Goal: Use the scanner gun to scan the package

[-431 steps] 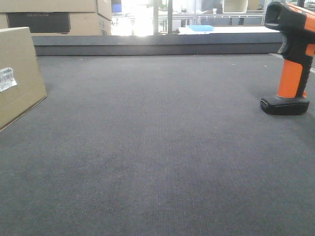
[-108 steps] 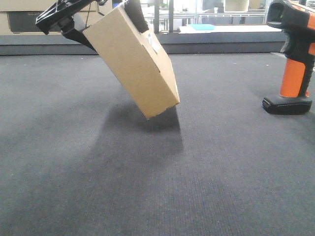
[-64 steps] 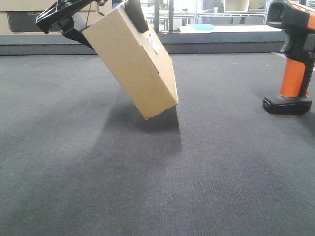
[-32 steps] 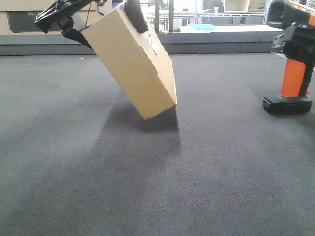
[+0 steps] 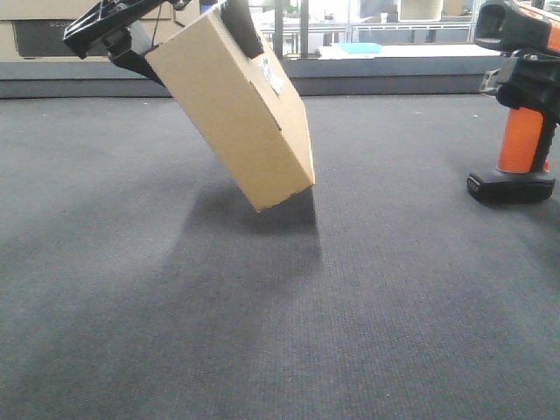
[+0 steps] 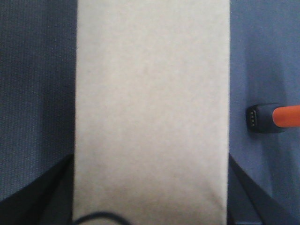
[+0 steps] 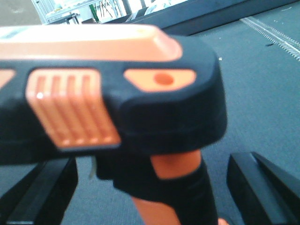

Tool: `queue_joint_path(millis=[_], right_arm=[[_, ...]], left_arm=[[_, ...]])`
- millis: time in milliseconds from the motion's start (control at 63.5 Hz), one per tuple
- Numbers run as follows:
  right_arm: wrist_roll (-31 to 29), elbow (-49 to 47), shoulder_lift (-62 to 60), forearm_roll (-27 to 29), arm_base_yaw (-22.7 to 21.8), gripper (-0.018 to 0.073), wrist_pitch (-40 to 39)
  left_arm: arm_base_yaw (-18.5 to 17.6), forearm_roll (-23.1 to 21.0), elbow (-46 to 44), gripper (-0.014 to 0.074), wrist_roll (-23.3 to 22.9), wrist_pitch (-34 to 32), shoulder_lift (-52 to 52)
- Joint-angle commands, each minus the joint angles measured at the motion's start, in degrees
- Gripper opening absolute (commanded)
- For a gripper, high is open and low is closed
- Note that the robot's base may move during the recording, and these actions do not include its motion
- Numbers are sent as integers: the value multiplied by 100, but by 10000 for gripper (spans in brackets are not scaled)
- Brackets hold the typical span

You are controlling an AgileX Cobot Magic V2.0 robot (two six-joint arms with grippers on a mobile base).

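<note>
Grip is kept by the left gripper (image 5: 194, 48) on the upper end of the package (image 5: 236, 114), with one black finger (image 5: 122, 44) laid on its right face and the other (image 5: 243, 24) on its left one. In the left wrist view the tan box (image 6: 152, 108) is seen filling the middle, flanked at the bottom by both fingers (image 6: 42, 192). The package is held tilted, its lower corner pointed down at the grey carpet (image 5: 262, 332); whether that corner touches the carpet cannot be told. A small white label (image 5: 273, 77) is carried on the face turned to the right.

Well apart from the package, on its right, the scanner gun (image 5: 521, 140) is stood upright on its black foot. The right gripper (image 5: 516, 83) is placed around the orange handle just under the head. Its jaws are spread, and in the right wrist view clear gaps are seen between the fingers (image 7: 40, 197) and the handle (image 7: 180, 187).

Behind the package, to its left, larger cardboard boxes (image 5: 52, 39) with a dark panel are stacked.
</note>
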Motion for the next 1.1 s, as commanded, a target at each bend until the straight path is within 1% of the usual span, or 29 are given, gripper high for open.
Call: queue_joint_path(millis=[0, 913, 976, 1070, 1086], right_arm=[[-9, -102, 3, 46, -8, 560, -198], [-9, -225, 26, 106, -8, 557, -14], [-9, -225, 26, 106, -8, 533, -14], [-9, -225, 26, 106, -8, 408, 8], [-9, -225, 26, 106, -8, 372, 20]], left_arm=[[-31, 7, -22, -111, 8, -136, -20], [-31, 7, -22, -111, 8, -136, -20], [-31, 7, -22, -111, 8, -136, -20], [-31, 7, -22, -111, 8, -136, -20], [-31, 7, -22, -111, 8, -136, -20]])
